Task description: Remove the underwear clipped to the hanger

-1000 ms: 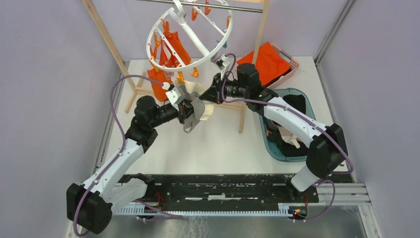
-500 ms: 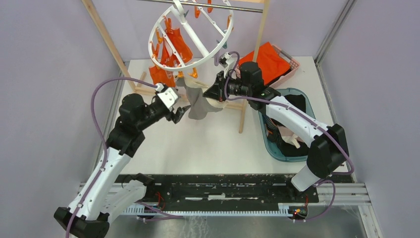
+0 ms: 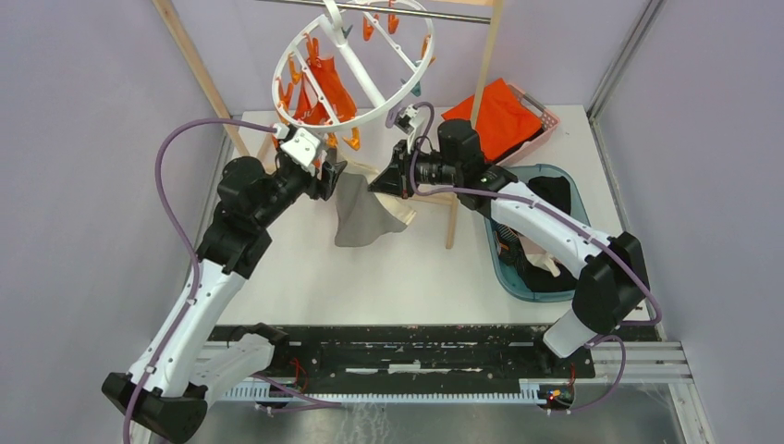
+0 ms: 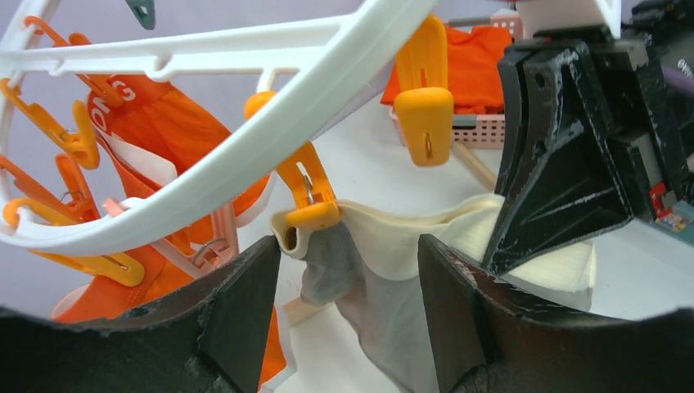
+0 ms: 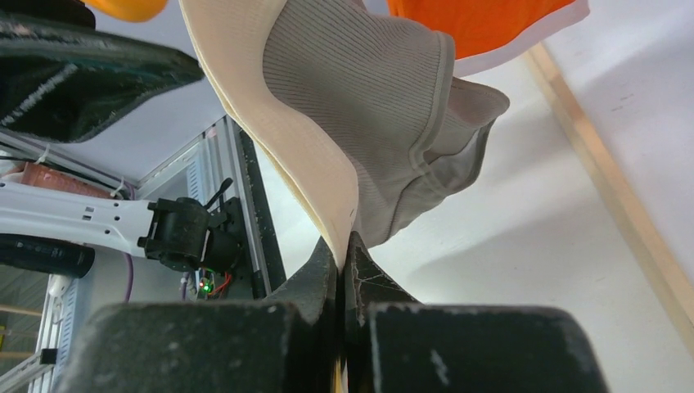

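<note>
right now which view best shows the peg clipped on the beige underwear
Left wrist: the orange peg sits mid-frame, biting the beige underwear at its waistband. Top external shows the garment hanging, the peg small but visible. Right wrist shows the cloth close up.

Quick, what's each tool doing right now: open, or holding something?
Left tool: open, holding nothing, near an orange peg.
Right tool: closed, pinching the beige underwear by its waistband.

2 units inspected: left arm (image 3: 199, 296) and right arm (image 3: 545, 231), white link shells, black joint housings. 1 purple cable (image 3: 169, 145) per arm. Fingers (image 4: 237, 327) matte black, scuffed.
</note>
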{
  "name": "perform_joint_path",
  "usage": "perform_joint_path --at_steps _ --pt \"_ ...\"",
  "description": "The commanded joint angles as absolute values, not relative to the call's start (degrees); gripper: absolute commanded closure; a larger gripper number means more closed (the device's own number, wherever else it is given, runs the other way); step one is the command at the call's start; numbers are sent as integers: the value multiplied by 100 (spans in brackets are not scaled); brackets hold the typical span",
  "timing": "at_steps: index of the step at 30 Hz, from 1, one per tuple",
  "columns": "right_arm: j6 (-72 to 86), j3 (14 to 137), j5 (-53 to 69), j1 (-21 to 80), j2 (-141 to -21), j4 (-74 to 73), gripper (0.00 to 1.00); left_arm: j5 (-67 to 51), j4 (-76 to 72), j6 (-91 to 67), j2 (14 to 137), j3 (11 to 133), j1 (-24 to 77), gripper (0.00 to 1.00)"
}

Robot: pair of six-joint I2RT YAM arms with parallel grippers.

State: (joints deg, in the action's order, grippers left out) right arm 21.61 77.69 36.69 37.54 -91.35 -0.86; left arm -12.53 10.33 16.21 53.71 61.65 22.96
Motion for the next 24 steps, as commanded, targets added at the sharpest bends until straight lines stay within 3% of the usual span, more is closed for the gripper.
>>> perform_joint_path --at_steps 1,14,24 --pt "2043 8088 3920 3850 -9002 117 99 -1095 422 996 5204 6172 2294 31" --pt "1905 8623 4051 4036 -9437 -344 100 -583 458 631 4964 6236 2206 25" --pt "2087 8915 3595 4249 -9582 -591 100 183 188 -210 5355 6425 2205 34"
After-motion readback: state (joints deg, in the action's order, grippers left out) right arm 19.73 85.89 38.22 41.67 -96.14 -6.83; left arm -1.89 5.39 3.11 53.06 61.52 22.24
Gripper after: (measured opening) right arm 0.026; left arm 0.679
